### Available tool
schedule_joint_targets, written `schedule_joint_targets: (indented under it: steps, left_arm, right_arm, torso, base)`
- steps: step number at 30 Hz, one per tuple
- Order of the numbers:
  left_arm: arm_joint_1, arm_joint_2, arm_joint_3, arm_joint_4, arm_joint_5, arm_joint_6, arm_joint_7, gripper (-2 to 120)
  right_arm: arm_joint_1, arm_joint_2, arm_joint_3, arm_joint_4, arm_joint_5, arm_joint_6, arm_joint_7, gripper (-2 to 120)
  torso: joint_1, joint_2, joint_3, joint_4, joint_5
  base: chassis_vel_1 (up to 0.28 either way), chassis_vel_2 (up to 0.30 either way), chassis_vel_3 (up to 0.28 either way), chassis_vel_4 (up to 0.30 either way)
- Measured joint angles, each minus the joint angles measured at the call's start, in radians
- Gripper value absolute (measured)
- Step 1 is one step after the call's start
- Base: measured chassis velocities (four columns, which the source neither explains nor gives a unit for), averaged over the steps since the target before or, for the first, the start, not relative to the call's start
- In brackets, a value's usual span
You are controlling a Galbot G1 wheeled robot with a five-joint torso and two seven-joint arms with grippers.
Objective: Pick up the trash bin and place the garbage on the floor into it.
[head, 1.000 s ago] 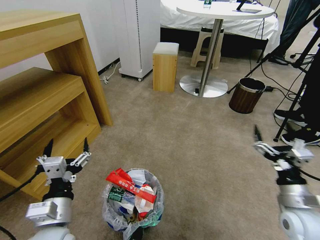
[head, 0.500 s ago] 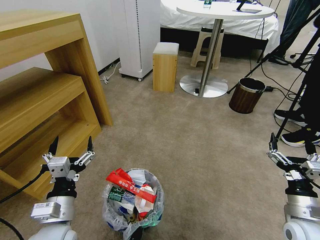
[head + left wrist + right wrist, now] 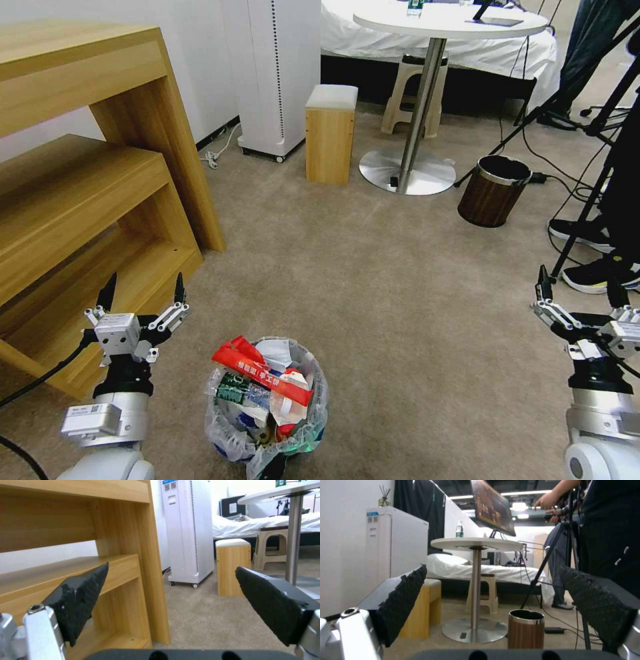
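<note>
The trash bin (image 3: 220, 433), black with a translucent liner, stands on the beige floor (image 3: 387, 287) at the near centre of the head view. It is heaped with garbage: a red snack packet (image 3: 260, 372), a green-label bottle (image 3: 233, 388) and white scraps. My left gripper (image 3: 143, 290) is raised just left of the bin, open and holding nothing; in its own wrist view the left gripper (image 3: 171, 568) faces the wooden shelf. My right gripper (image 3: 579, 283) is far off to the right, also open with nothing in it, and the right gripper (image 3: 493, 568) faces the round table.
A wooden shelf unit (image 3: 80, 200) fills the left side, close to my left arm. Farther off are a brown wood-grain bin (image 3: 493, 190), a round table's base (image 3: 408, 172), a wooden stool (image 3: 330, 133) and a white appliance (image 3: 280, 73). Tripod legs and a person's shoes (image 3: 600, 273) crowd the right.
My left arm barely moved; the right gripper turned so both fingers show and shifted right. The bin and its contents have not moved.
</note>
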Motion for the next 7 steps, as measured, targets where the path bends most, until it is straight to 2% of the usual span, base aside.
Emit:
schedule_joint_targets:
  steps: [7]
  left_arm:
    - [0.0,0.0,0.0,0.0,0.0,0.001,-0.001,100]
  right_arm:
    - [0.0,0.0,-0.001,0.0,0.0,0.0,-0.001,100]
  torso:
    - [0.0,0.0,0.0,0.0,0.0]
  base:
    - [0.0,0.0,0.0,0.0]
